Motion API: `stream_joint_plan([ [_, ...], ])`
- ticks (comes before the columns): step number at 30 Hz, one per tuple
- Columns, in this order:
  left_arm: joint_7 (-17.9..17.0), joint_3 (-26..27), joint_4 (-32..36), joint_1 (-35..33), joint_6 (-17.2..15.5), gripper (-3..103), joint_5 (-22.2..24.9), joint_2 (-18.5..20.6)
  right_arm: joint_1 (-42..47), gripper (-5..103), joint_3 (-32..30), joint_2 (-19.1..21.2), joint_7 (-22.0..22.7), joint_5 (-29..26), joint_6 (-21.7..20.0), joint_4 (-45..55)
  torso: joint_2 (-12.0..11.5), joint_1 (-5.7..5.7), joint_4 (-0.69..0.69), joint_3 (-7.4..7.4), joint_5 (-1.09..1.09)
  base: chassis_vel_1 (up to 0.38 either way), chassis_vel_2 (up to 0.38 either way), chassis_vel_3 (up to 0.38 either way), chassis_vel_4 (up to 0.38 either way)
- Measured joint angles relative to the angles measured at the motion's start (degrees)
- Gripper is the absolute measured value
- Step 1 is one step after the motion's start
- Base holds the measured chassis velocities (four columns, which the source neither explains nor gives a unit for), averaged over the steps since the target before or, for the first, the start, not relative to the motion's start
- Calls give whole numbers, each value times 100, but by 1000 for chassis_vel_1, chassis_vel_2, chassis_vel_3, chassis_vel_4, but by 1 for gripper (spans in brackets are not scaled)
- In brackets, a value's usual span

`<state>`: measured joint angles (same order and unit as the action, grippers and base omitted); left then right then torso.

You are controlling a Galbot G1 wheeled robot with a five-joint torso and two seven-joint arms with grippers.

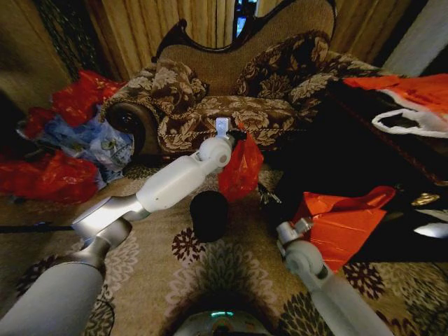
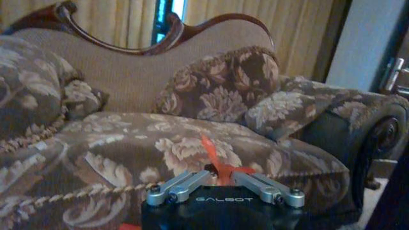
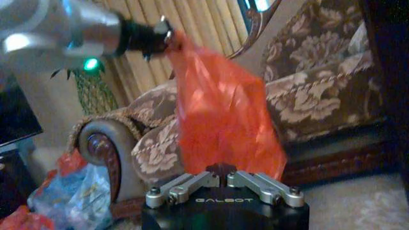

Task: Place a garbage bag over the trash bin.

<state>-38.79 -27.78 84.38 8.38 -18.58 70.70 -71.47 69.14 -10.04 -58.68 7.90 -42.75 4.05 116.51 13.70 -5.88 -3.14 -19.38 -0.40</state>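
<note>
Two grippers: left gripper up in front of the sofa; right gripper low at about 2 o'clock from the trash bin.
Left fingers: closed tight on a twisted top corner of the garbage bag; a red wisp pokes up between them in the left wrist view.
Right fingers: brought together in the right wrist view with nothing between them, pointing at the hanging bag's lower part.
Garbage bag: dangling limp from the left gripper, at about 1 o'clock above the bin, its bottom near the rim level but beside it, mouth not spread.
Trash bin: black cylinder standing upright on the patterned carpet, uncovered.
Risk: held by one pinched corner, the thin film may slip free or tear; lowered unopened, it would likely drape beside the bin or tip it.
Neighbours: stiffer orange bag at 3 o'clock could be grabbed by mistake.
Writing: "GALBOT" on both wrist housings.
</note>
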Motion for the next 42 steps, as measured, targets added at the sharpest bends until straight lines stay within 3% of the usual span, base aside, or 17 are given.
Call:
stream_joint_plan([
  [8,-508,-25,148,287,-73,0,91,-134,-603,0,552,-214,69,-97,70,-427,0,0,1,0,0,0,0,0,0],
  [19,-771,89,160,87,-88,0,-9,-258,-1408,0,1133,-658,538,-544,100,-882,0,-1,2,-1,-2,0,0,0,0],
  [31,-788,276,16,-101,-5,0,-254,-447,-2257,0,1342,-1442,1134,-665,128,-1788,0,-1,2,-1,-1,0,0,0,0],
  [42,-884,340,304,-223,-2,0,-232,-426,-2601,0,1280,-1720,1428,-692,117,-2151,0,-1,2,-1,-1,0,0,0,0],
])
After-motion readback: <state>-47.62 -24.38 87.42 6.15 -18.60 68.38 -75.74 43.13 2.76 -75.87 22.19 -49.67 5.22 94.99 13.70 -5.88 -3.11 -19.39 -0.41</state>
